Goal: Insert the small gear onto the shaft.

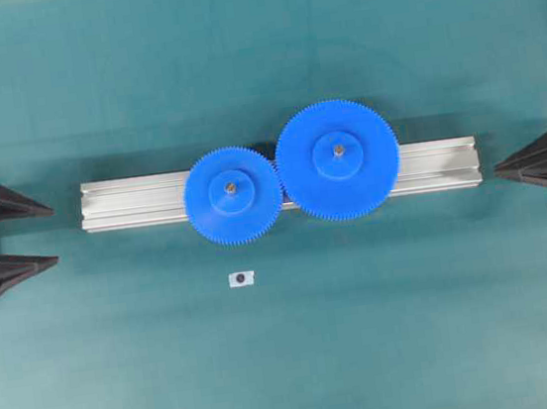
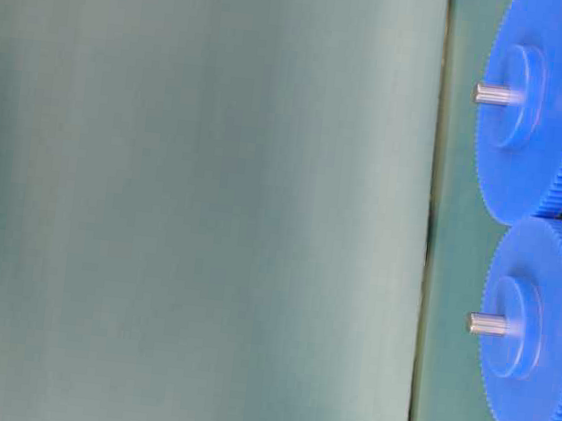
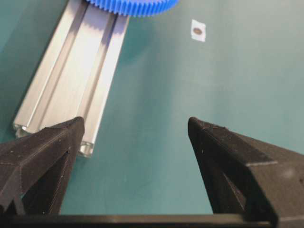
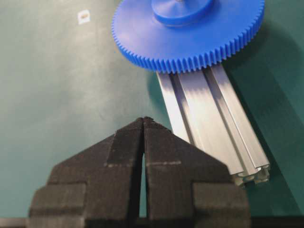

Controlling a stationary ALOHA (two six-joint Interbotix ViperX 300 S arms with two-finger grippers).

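The small gear (image 1: 232, 194) lies flat on the aluminium rail (image 1: 133, 202), its teeth meshed with the larger blue gear (image 1: 338, 160). The shaft (image 1: 230, 184) shows as a brownish dot in the small gear's hub. In the table-level view, the shaft (image 2: 487, 324) sticks out through the small gear (image 2: 545, 379). My left gripper (image 1: 55, 234) is open and holds nothing at the table's left edge, well clear of the rail's end. In the left wrist view, only bare mat lies between the fingers of the left gripper (image 3: 135, 122). My right gripper (image 1: 497, 172) is shut and holds nothing, just off the rail's right end.
A small white tag with a dark dot (image 1: 242, 279) lies on the green mat in front of the small gear. The larger gear (image 4: 190, 33) sits on its own pin over the rail (image 4: 213, 118). Black frame posts stand at the far corners.
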